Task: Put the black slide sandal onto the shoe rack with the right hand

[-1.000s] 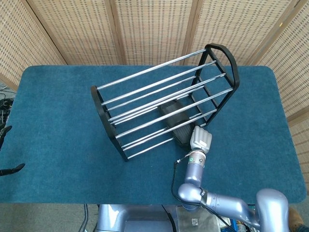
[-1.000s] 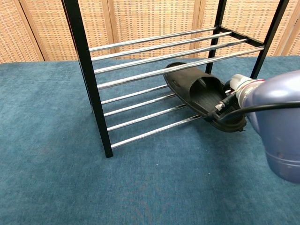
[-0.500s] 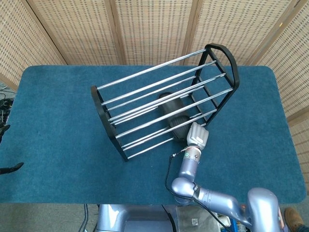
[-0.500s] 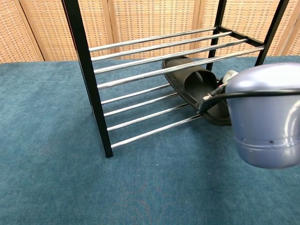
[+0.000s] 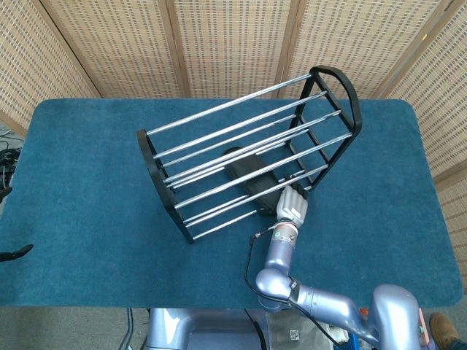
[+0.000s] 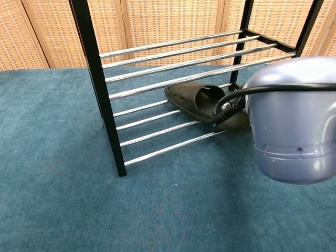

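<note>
The black slide sandal (image 5: 244, 171) lies on the lower bars of the shoe rack (image 5: 151, 164), under the upper chrome bars. My right hand (image 5: 292, 204) is at the rack's near side, its fingers over the sandal's heel end, letting go of it. In the chest view the sandal (image 6: 194, 98) rests toe-in across the low bars of the rack (image 6: 102, 89). There my grey right forearm (image 6: 289, 121) hides the hand itself. Of my left hand only dark tips (image 5: 16, 252) show at the left edge of the head view.
The rack stands slantwise in the middle of a blue carpeted table (image 5: 87, 182). Wicker screens (image 5: 233, 36) close off the back. Cables lie beyond the table's left edge (image 5: 7, 157).
My right hand has moved left and toward the rack, carrying the sandal further in along the lower bars. The sandal now lies flatter and deeper under the upper bars.
</note>
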Controlling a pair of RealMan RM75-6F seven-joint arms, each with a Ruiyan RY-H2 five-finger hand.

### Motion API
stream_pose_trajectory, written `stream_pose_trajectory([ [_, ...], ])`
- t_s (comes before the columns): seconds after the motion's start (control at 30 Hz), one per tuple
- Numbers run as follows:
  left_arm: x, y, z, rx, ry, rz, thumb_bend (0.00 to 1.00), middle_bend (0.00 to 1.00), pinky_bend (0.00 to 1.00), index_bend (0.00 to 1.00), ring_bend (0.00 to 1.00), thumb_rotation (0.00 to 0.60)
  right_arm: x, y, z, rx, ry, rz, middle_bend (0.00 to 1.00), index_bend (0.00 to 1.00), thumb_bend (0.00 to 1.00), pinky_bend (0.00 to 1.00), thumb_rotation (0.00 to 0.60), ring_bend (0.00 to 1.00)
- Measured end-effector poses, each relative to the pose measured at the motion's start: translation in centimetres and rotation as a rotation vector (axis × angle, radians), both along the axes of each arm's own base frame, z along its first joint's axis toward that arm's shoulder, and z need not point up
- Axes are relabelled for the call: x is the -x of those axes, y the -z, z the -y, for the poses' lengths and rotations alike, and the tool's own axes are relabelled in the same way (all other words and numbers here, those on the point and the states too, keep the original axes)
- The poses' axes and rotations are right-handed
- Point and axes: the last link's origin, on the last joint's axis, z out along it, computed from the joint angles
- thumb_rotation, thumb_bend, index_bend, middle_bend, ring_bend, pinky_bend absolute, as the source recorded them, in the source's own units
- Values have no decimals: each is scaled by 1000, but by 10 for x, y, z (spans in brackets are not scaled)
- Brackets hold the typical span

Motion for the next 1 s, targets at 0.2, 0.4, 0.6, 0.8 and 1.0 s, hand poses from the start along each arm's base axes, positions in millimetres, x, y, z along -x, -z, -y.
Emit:
stream_pose_trajectory([
  [0.2, 0, -1, 1, 0, 6, 6, 106, 0, 0, 0, 0, 600, -2, -3, -4, 0, -10, -5, 0, 0, 0, 0, 600, 0],
  [0.4, 0, -1, 1, 6, 13, 7, 106, 0, 0, 0, 0, 600, 0, -10, -16, -16, -44, -5, 0, 0, 0, 0, 600, 0],
  [0.6, -2, -1, 4, 7, 26, 7, 106, 0, 0, 0, 0, 600, 18, -24, -34, -46, -85, 18, 0, 0, 0, 0, 600, 0],
  [0.8, -3, -1, 8, 3, 35, 7, 106, 0, 0, 0, 0, 600, 45, -46, -48, -88, -150, 58, 0, 0, 0, 0, 600, 0],
  [1.0, -4, 2, 8, 5, 36, -12, 106, 0, 0, 0, 0, 600, 86, -84, -55, -150, -288, 49, 0, 0, 0, 0, 600, 0],
])
